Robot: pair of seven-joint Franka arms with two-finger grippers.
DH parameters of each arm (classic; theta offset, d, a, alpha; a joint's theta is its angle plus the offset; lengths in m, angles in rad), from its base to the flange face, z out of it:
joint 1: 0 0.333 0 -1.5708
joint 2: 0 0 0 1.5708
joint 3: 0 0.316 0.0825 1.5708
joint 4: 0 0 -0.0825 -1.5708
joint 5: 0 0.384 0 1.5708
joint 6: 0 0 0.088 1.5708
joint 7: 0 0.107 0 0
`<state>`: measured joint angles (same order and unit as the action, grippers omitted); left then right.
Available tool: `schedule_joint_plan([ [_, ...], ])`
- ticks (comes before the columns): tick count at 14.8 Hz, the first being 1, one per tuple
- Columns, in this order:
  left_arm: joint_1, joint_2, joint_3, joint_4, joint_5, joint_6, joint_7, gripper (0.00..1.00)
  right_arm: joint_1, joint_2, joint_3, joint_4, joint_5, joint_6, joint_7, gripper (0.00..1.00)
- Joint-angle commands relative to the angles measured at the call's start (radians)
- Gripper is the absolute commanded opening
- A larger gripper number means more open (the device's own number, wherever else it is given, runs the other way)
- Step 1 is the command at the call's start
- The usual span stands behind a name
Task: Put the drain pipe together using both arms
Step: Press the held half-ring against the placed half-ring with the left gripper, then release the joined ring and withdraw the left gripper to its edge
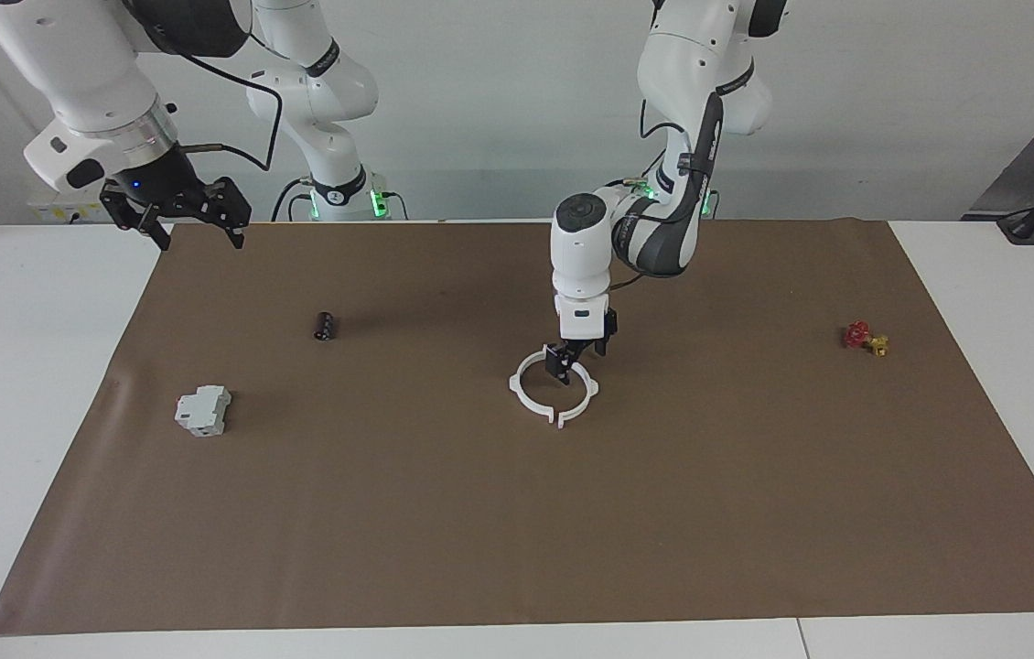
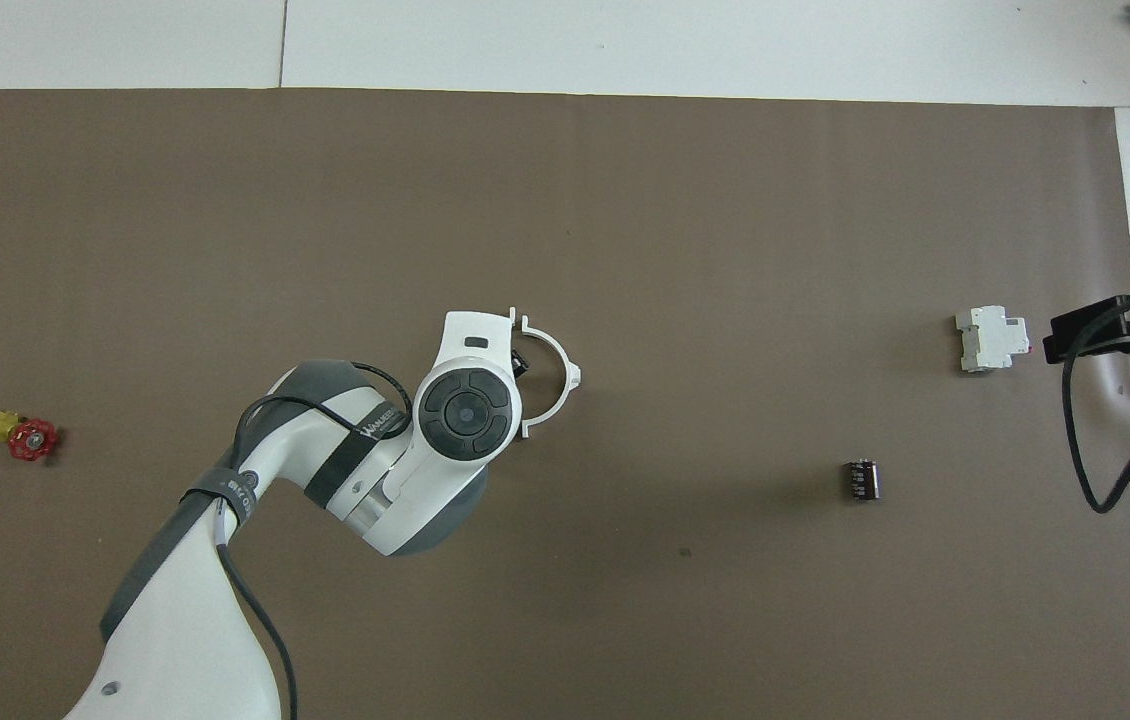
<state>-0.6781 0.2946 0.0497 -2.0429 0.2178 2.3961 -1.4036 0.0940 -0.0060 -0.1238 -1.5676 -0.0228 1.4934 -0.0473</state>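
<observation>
The two half-ring arcs [image 1: 554, 387] of the drain pipe lie mid-mat on the brown mat [image 1: 517, 513], ends facing to form a ring; a slight gap shows at the seam, so full seating appears unconfirmed. The left gripper [image 1: 575, 357] stands at the ring's rim, jaws wide, holding nothing. The right gripper [image 1: 192, 220] waits raised over the mat's corner, jaws wide, empty.

Bright, even light; faint soft shadows; sharp.

High facing camera, steep overhead, same mat [image 1: 517, 513]
</observation>
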Motion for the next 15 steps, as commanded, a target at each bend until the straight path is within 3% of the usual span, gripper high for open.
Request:
schedule_joint_plan([
  [1, -0.005, -0.058, 0.013, 0.032, 0.026, -0.115, 0.037, 1.00, -0.013, 0.000, 0.009, 0.003, -0.003, -0.013, 0.020, 1.00],
  [5, 0.052, -0.146, 0.016, 0.056, 0.026, -0.202, 0.075, 1.00, -0.013, 0.000, 0.009, 0.004, -0.003, -0.013, 0.021, 1.00],
  [8, 0.083, -0.153, 0.016, 0.153, 0.026, -0.319, 0.097, 1.00, -0.011, 0.000, 0.009, 0.003, -0.003, -0.013, 0.023, 1.00],
  [11, 0.144, -0.167, 0.013, 0.257, 0.015, -0.454, 0.239, 1.00, -0.011, 0.000, 0.009, 0.003, -0.003, -0.013, 0.023, 1.00],
  [15, 0.208, -0.218, 0.016, 0.265, 0.014, -0.515, 0.381, 1.00, -0.011, 0.000, 0.009, 0.003, -0.003, -0.013, 0.023, 1.00],
])
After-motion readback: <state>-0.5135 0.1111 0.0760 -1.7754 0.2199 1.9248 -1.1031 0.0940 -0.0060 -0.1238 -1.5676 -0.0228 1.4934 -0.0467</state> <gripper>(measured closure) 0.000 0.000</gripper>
